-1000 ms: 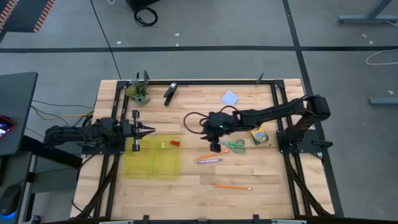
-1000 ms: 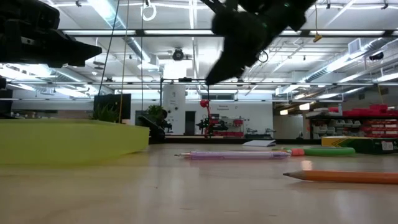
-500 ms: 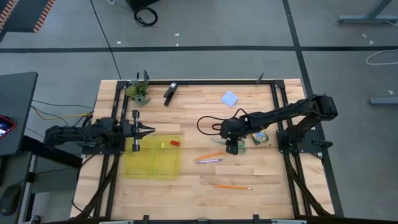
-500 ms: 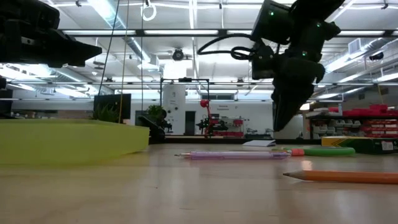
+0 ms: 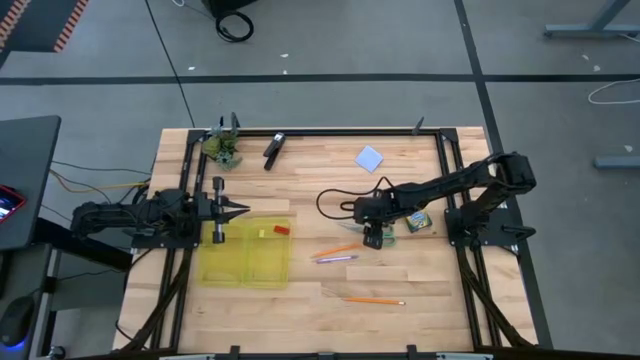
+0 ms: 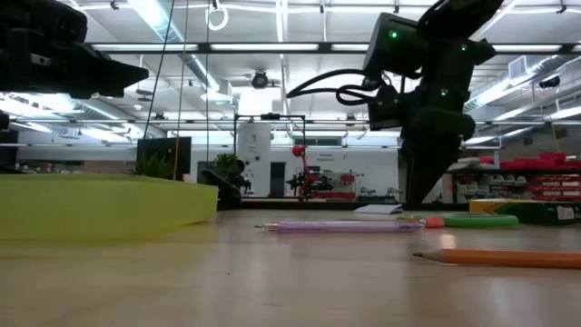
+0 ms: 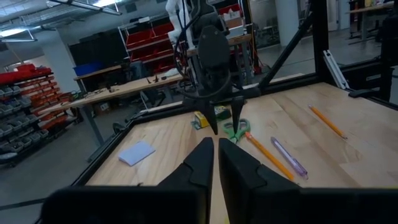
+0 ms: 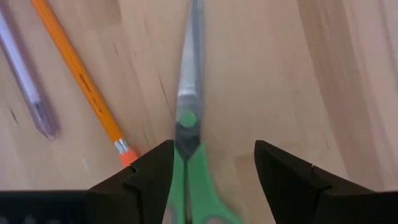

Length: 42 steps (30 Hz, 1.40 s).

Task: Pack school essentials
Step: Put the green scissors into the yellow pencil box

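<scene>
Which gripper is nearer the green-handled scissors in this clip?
Right. The right gripper hangs open directly over the green-handled scissors, fingers straddling them. The left gripper waits, shut, far across the table above the yellow tray's edge.

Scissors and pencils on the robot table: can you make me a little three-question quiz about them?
1. True or false: the right gripper is open over the green-handled scissors.
2. Which lies right beside the purple pen? A) the pale blue notepad B) an orange pencil C) the crayon box
3. Fill in: the left gripper waits at the edge of the yellow ____.

Key: 1 true; 2 B; 3 tray.
</scene>
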Motion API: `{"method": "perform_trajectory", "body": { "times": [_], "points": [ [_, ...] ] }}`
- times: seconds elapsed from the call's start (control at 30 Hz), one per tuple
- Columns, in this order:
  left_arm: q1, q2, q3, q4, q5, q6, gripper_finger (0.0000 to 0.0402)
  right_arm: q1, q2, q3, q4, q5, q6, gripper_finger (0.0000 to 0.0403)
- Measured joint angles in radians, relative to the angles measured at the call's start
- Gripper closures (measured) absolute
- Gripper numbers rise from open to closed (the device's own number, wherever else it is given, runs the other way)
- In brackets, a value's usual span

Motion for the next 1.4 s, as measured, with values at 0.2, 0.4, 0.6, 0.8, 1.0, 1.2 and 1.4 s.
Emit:
{"method": "perform_trajectory", "body": {
  "times": [0.2, 0.4, 0.6, 0.8, 1.0, 1.2, 1.4],
  "points": [
    [0.0, 0.0, 0.0, 0.003, 0.0, 0.0, 0.0362, 0.001, 0.001, -0.002, -0.006, -0.002, 0.022, 0.0161],
    [0.0, 0.0, 0.0, 0.002, 0.0, 0.0, 0.0371, 0.032, 0.009, -0.002, -0.004, 0.007, 0.017, 0.0157],
    [0.0, 0.0, 0.0, 0.002, 0.0, 0.0, 0.037, 0.055, 0.009, -0.006, 0.006, 0.049, 0.027, 0.0157],
    [0.0, 0.0, 0.0, 0.002, 0.0, 0.0, 0.0361, 0.054, 0.009, -0.069, 0.072, 0.042, 0.064, 0.0157],
    [0.0, 0.0, 0.0, 0.002, 0.0, 0.0, 0.0366, 0.055, 0.009, -0.087, 0.074, 0.04, 0.087, 0.0157],
    [0.0, 0.0, 0.0, 0.002, 0.0, 0.0, 0.0373, 0.054, 0.007, -0.087, 0.055, 0.04, 0.107, 0.0159],
    [0.0, 0.0, 0.0, 0.002, 0.0, 0.0, 0.0368, 0.052, 0.006, -0.085, 0.018, 0.034, 0.175, 0.0186]
  ]
}}
